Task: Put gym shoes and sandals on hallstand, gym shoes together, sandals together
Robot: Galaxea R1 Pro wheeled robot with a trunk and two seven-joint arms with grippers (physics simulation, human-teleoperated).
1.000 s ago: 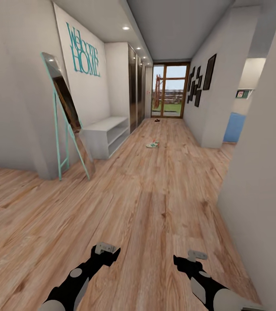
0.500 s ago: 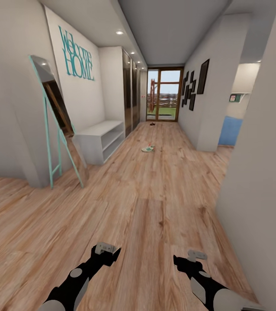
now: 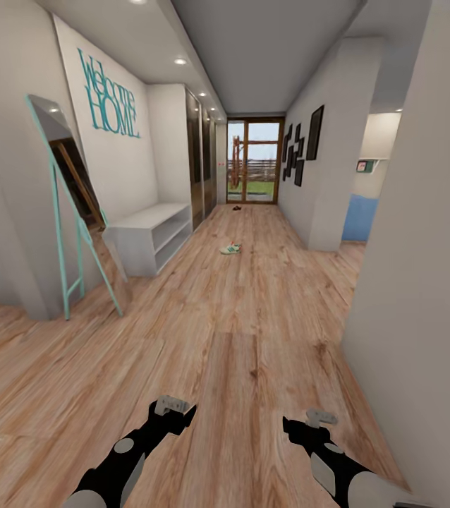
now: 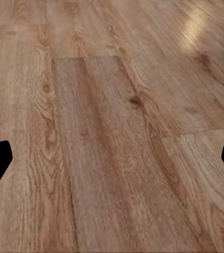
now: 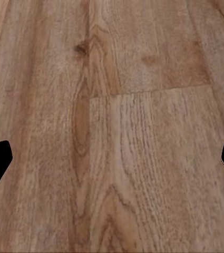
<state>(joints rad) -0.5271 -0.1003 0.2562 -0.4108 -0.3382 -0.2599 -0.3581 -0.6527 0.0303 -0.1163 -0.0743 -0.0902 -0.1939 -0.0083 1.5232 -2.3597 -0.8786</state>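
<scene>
Far down the corridor floor (image 3: 239, 331), the white gym shoes (image 3: 230, 248) with green stripes lie close together mid-hall. Farther off, near the glass door, the dark sandals (image 3: 237, 208) show as a small spot. The pale grey hallstand (image 3: 147, 236) stands against the left wall, its open shelves facing the hall. My left gripper (image 3: 175, 408) and right gripper (image 3: 309, 422) hang low near me, far from all of these. In the wrist views the left gripper (image 4: 112, 158) and right gripper (image 5: 112, 158) are open, with bare wood planks between the fingertips.
A leaning mirror (image 3: 70, 204) on a teal frame stands on the left, before the hallstand. A wall (image 3: 422, 282) rises close on my right. Tall wardrobes (image 3: 200, 159) follow the hallstand. The glass door (image 3: 253, 161) ends the corridor.
The whole head view has shifted: mirror, hallstand and shoes have slid leftward in the picture, so the camera moved. Both arms keep the same pose and the grippers stay open.
</scene>
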